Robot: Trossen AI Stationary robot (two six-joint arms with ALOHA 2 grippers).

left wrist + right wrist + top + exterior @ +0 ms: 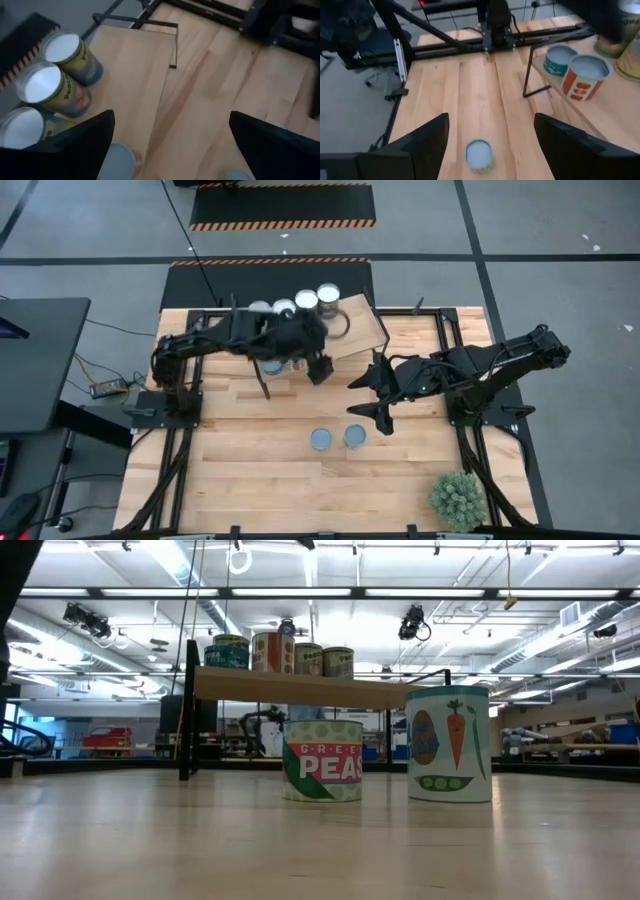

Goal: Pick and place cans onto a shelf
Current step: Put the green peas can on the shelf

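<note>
The light-wood shelf (360, 330) stands at the table's far middle. Several cans (317, 298) stand in a row along its far edge, and they also show in the low view (275, 650). More cans (272, 367) are partly hidden under my left arm. Two short cans (321, 439) (354, 436) stand upright on the tabletop in the near middle, and the low view shows them as a peas can (322, 760) and a carrot can (449, 743). My left gripper (170, 150) is open and empty above the shelf (135, 75). My right gripper (490, 150) is open and empty above the table, in front of the shelf's right part, with one table can (479, 155) below and ahead of it.
A green spiky plant (458, 498) stands at the table's near right corner. The shelf's thin black legs (529, 70) stand on the tabletop. Bare wood lies across the near half of the table (250, 480).
</note>
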